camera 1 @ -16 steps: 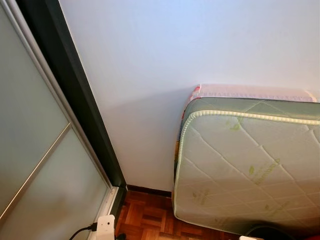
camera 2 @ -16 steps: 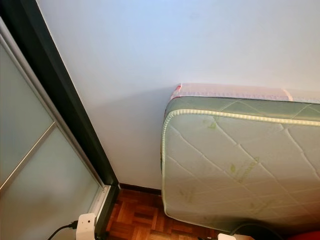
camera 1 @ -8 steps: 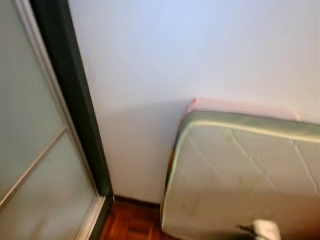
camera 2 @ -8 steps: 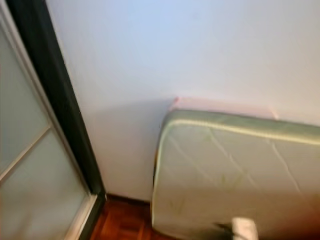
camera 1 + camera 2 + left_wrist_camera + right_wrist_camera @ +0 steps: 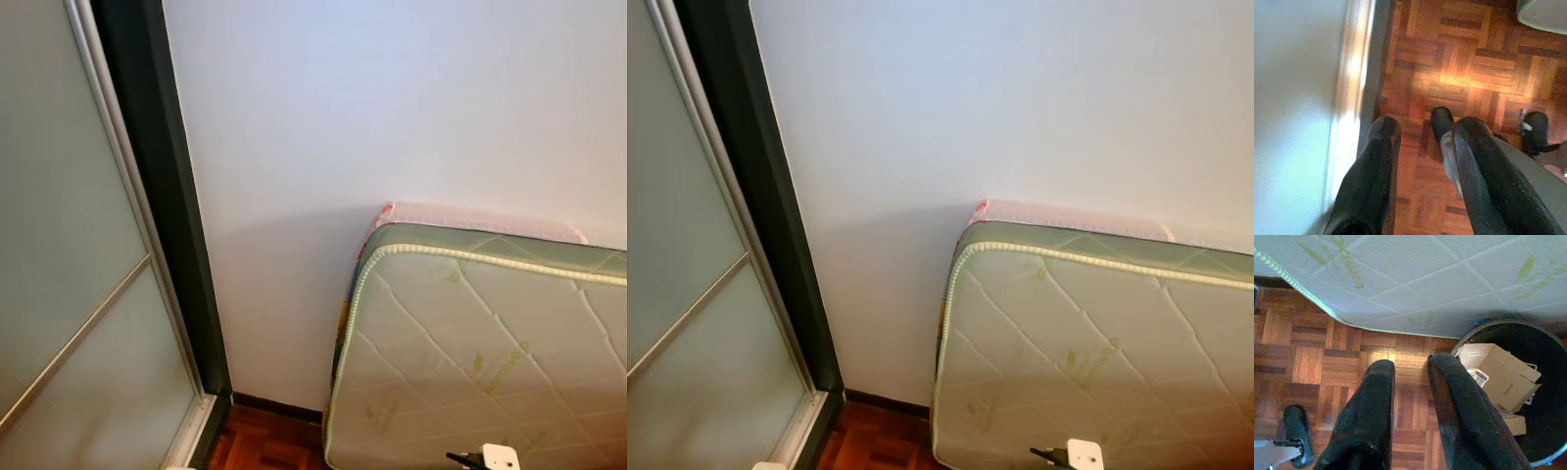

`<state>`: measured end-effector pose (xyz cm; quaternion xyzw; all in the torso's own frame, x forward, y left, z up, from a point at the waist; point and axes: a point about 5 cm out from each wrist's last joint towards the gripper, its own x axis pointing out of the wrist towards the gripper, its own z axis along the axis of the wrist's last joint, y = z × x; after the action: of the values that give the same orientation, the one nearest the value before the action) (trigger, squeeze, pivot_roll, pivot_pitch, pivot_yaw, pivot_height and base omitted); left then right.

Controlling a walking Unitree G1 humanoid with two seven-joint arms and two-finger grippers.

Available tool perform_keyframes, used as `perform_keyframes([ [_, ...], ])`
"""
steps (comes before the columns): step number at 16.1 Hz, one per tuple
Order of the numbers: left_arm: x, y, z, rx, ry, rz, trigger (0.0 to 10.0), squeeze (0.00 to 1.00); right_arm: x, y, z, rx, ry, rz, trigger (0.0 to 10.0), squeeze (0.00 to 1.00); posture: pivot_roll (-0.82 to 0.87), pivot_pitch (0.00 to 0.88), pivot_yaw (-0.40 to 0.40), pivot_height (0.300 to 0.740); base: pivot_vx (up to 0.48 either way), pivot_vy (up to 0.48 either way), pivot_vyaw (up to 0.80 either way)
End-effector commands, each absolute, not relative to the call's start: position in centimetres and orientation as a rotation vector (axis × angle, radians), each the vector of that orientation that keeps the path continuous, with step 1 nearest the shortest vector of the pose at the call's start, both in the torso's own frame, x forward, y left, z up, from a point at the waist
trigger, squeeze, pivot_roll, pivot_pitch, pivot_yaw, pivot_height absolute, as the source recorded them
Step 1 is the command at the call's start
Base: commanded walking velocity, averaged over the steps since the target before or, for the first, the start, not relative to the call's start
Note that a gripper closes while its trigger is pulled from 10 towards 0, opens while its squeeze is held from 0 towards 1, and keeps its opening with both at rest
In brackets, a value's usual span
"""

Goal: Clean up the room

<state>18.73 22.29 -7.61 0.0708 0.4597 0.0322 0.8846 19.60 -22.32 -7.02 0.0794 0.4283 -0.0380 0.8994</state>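
Robot facing wall corner, mattress (image 5: 470,343) filling lower right of head view. Both arms hanging idle: left gripper (image 5: 1422,147) and right gripper (image 5: 1410,382) released, grasping nothing. Bin (image 5: 1542,401) holding cardboard sitting beside right gripper, lower right. Likely searching; next needing litter found.

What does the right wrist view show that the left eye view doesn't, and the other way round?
Right wrist view: the right gripper with its fingers apart over the parquet floor, and a black bin holding a cardboard box beside the mattress's lower edge.

Left eye view: the white wall, a dark door frame with frosted glass panels, a pink-edged item behind the mattress, and a white part of the robot's own right arm at the bottom edge.

Both: the quilted mattress leaning against the wall, and the parquet floor.
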Motion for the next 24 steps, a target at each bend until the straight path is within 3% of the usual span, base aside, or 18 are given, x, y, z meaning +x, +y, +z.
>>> perform_keyframes([
  [1, 18.8, 22.6, -7.5, 0.182, 0.949, 0.065, 10.0, 0.0, 19.3, -22.3, -7.2, 0.193, 0.895, -0.105, 10.0, 0.0, 0.01, 0.0, -0.055, 0.724, 0.0, 0.0, 0.0],
  [11, 18.9, 24.3, -7.0, 0.17, 0.937, 0.117, 10.0, 0.0, 19.2, -21.7, -7.5, 0.227, 0.922, -0.113, 10.0, 0.0, 0.01, 0.0, -0.026, 0.724, 0.0, 0.0, 0.0],
  [24, 18.9, 24.1, -7.0, 0.15, 0.926, 0.141, 10.0, 0.0, 19.0, -21.9, -7.5, 0.188, 0.946, -0.089, 10.0, 0.0, 0.0, 0.0, -0.041, 0.724, 0.0, 0.0, -0.78],
])
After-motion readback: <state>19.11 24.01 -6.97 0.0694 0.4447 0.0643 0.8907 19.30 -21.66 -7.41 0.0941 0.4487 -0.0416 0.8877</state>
